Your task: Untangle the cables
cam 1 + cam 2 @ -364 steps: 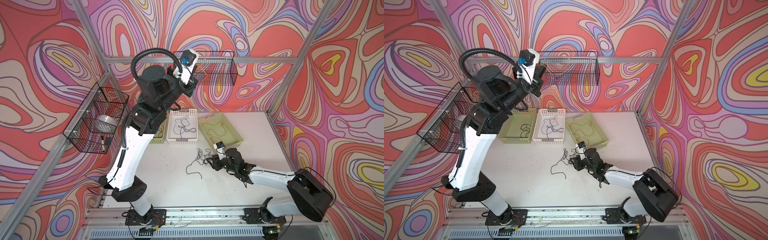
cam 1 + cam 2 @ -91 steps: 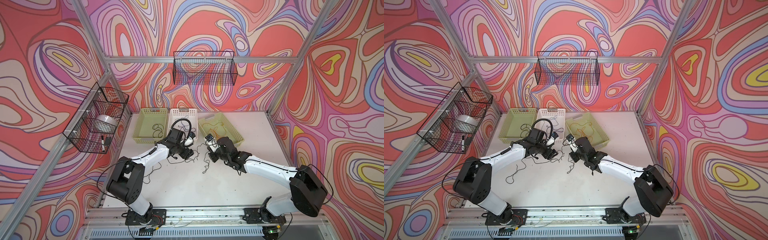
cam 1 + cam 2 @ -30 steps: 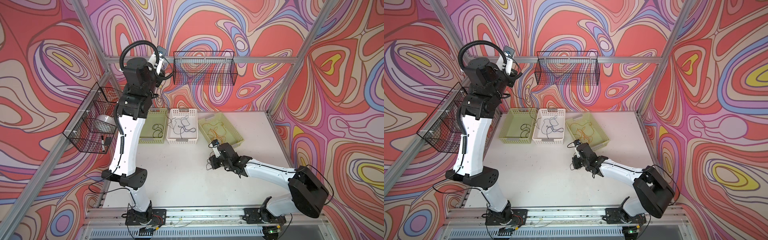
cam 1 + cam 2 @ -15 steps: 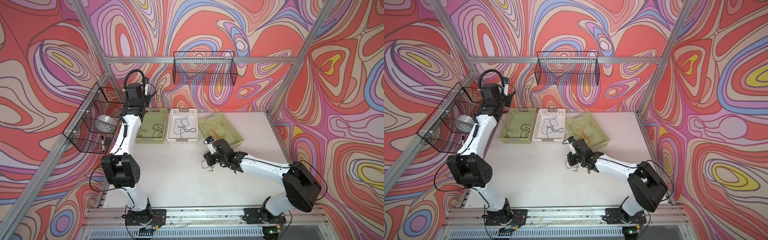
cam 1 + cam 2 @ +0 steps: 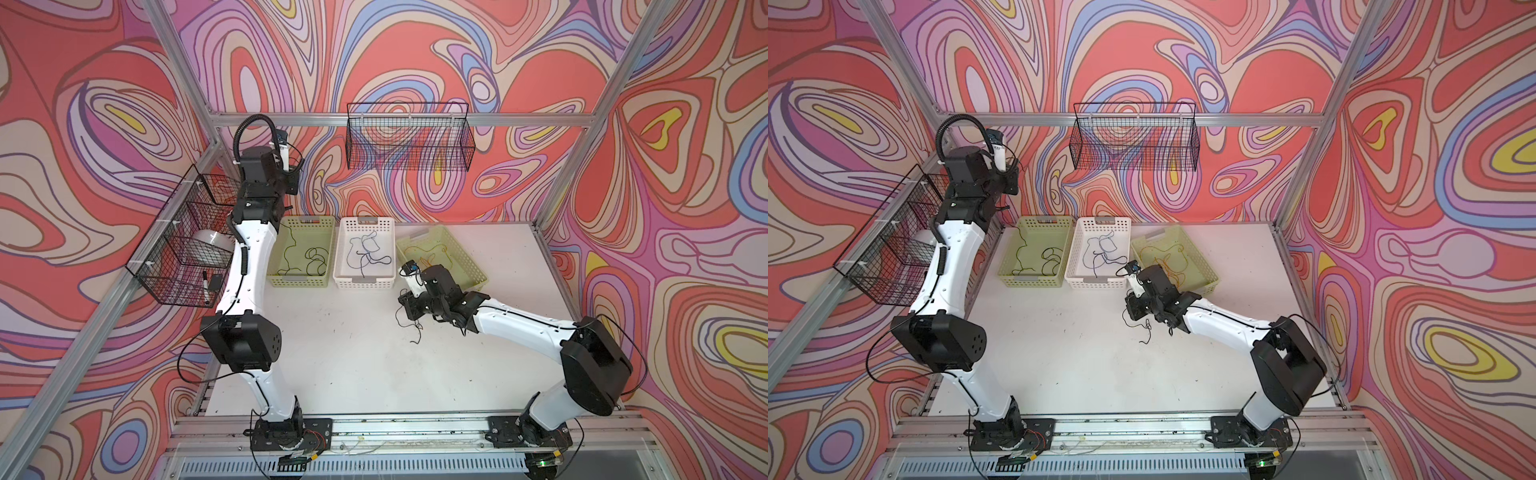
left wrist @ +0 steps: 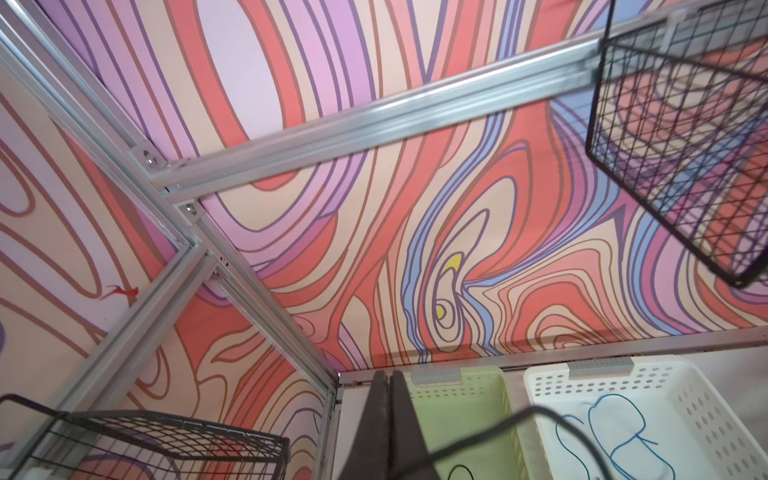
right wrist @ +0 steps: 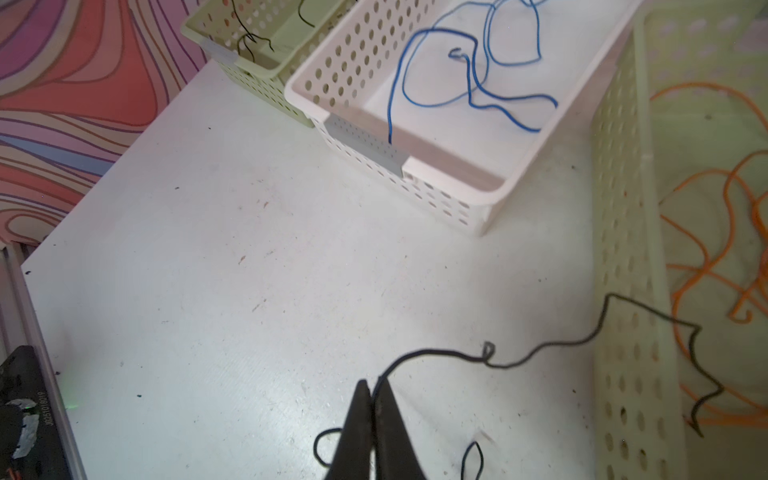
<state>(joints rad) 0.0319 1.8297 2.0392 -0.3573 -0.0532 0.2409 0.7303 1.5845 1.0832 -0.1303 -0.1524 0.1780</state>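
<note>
Centre right of a top view, low over the table (image 5: 353,361): right gripper (image 5: 409,311), jaws pinched tight on one dark cable (image 7: 487,358) trailing loose across the white surface. Upper left in both top views, raised by the back corner: left gripper (image 6: 388,376), jaws pressed together, a dark cable between them. Along the back edge: dark cables (image 5: 309,259) in the left green basket (image 5: 299,283), blue cables (image 5: 365,257) in the white basket (image 5: 365,283), orange cables (image 5: 432,252) in the right green basket (image 5: 473,270).

The white desk (image 5: 353,374) carries a white basket (image 5: 363,282) at the back, with a green basket (image 5: 299,281) just beside its left wall and a skewed yellow-green basket (image 5: 467,262) near its right wall. In front of the white basket's right corner, a dark cable (image 7: 436,352) trails on the surface.
</note>
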